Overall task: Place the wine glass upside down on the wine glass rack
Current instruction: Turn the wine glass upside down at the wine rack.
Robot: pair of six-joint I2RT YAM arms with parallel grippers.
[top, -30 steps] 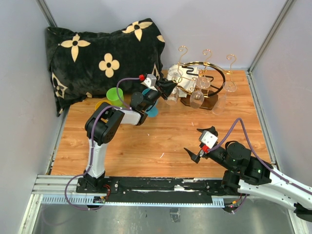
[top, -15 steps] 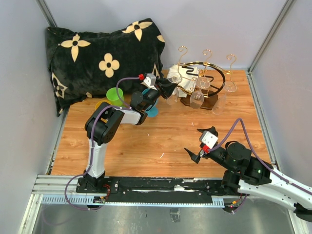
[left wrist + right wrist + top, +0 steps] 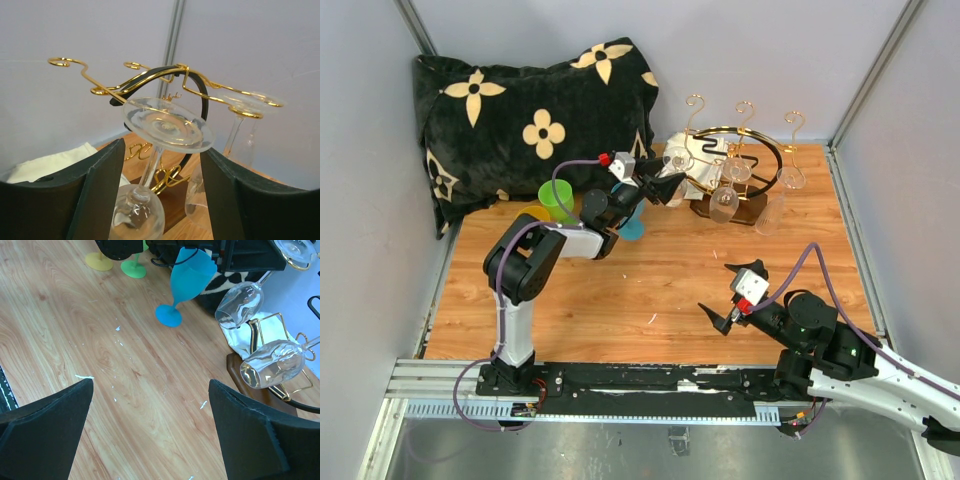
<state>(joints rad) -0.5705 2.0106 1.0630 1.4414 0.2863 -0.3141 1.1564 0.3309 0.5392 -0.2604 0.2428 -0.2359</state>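
top: high, from near side, looking down
left wrist: tight on black-ringed gold wire rack (image 3: 150,80)
right wrist: farther, low
shared: rack

Wine glass rack (image 3: 732,160) far right on the table (image 3: 650,285), pillow (image 3: 535,115) far left.
The wine glass (image 3: 675,158) hangs upside down from the rack's left side, other glasses (image 3: 723,200) under the arms to its right. The left gripper (image 3: 672,187) is just left of that glass, its fingers either side of the stem. A pair of goblets (image 3: 557,198) stands before the pillow, a third goblet (image 3: 633,226) between them and the rack. The right gripper (image 3: 720,295) is over the near right boards, well apart from the rack.
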